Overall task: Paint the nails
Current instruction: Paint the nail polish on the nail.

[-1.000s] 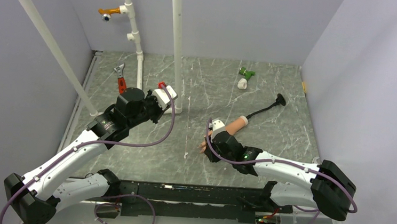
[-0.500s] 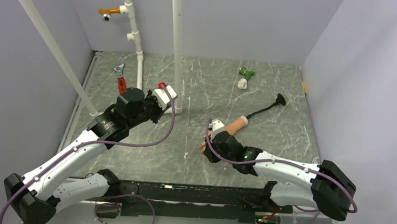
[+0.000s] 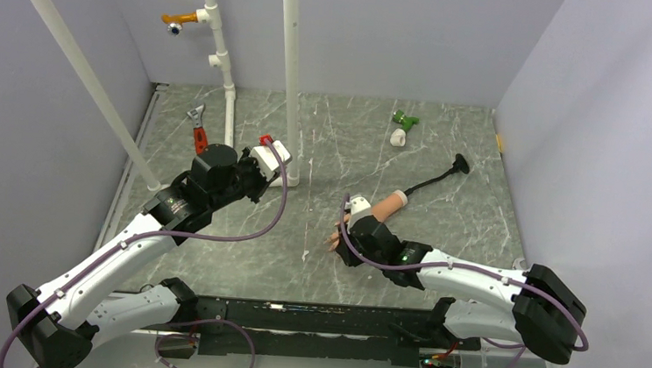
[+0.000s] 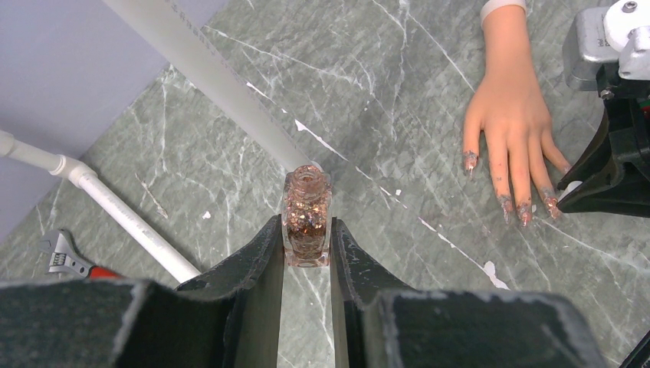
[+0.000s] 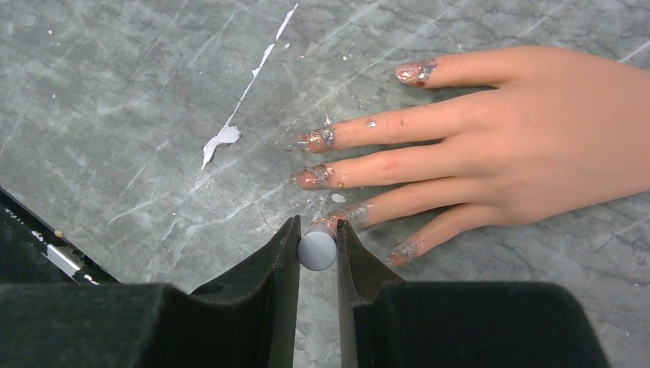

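The peach mannequin hand (image 5: 536, 146) lies flat on the grey marbled table, its fingers pointing left in the right wrist view. Its nails (image 5: 316, 139) are smeared with coppery glitter. My right gripper (image 5: 316, 234) is shut on a round grey-white brush cap (image 5: 317, 250), held right at the tip of one finger (image 5: 360, 213). My left gripper (image 4: 306, 234) is shut on an uncapped bottle of copper glitter polish (image 4: 306, 215) and holds it upright, well left of the hand (image 4: 510, 115). In the top view the right gripper (image 3: 344, 238) covers the middle of the hand (image 3: 384, 206).
White pipes (image 3: 289, 67) stand at the back left, one close beside the left gripper (image 4: 207, 77). A red-handled wrench (image 3: 197, 130), a green piece (image 3: 405, 118), a white piece (image 3: 398, 137) and a black flexible stand joined to the hand's wrist lie further back. Grey walls close both sides.
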